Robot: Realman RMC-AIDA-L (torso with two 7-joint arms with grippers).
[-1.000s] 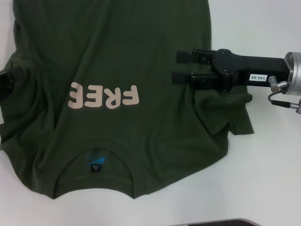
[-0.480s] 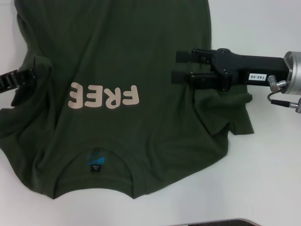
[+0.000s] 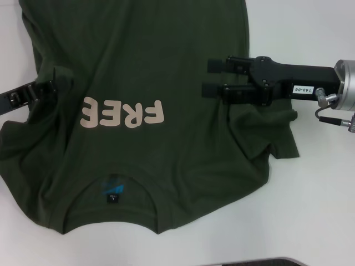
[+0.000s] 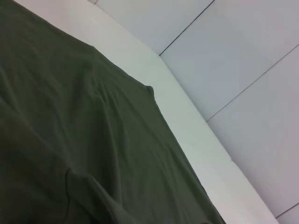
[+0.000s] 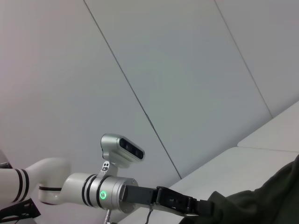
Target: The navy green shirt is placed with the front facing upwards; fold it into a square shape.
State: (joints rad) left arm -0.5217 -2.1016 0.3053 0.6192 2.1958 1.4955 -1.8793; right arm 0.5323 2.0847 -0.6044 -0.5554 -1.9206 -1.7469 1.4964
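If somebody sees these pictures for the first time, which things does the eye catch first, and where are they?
The navy green shirt fills most of the white table, its pale letters "FREE" upside down on the chest. The right gripper reaches in over the shirt's right side, fingers apart. The left gripper pinches a fold at the shirt's left edge.

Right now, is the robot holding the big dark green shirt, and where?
The left gripper pinches the dark olive-green cotton T-shirt by its sleeve; the right gripper hangs open.
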